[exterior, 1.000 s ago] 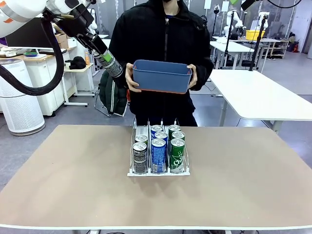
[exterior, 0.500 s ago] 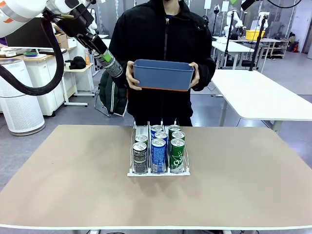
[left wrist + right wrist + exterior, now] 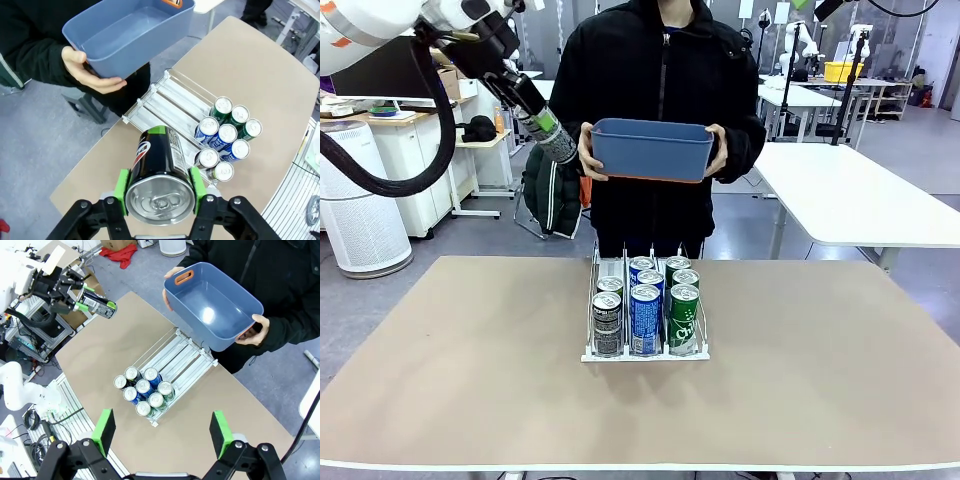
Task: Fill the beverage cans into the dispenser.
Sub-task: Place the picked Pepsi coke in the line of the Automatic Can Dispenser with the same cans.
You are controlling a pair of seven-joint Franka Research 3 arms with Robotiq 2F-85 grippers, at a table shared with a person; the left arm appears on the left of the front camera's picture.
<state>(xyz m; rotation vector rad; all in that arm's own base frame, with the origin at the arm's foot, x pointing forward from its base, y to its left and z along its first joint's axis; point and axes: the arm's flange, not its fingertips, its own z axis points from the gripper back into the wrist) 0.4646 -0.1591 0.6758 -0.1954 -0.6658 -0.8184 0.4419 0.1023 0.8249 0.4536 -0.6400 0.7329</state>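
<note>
We see the low clear plastic dispenser (image 3: 644,318) with three wire-divided lanes at the centre of the table. Eight slim aluminium cans stand upright at its 6 o'clock end: two black/grey cans (image 3: 607,323) in the lane toward 9 o'clock, three blue-and-white cans (image 3: 645,318) in the middle lane, and three green-and-white cans (image 3: 683,318) in the lane toward 3 o'clock. A ninth can, black with silver top (image 3: 159,179), is clamped in the left end effector (image 3: 159,186), held in the air at 11 o'clock from the dispenser.

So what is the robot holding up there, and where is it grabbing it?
The left hand grips a black can by its sides, near the top. The right hand holds nothing.
</note>
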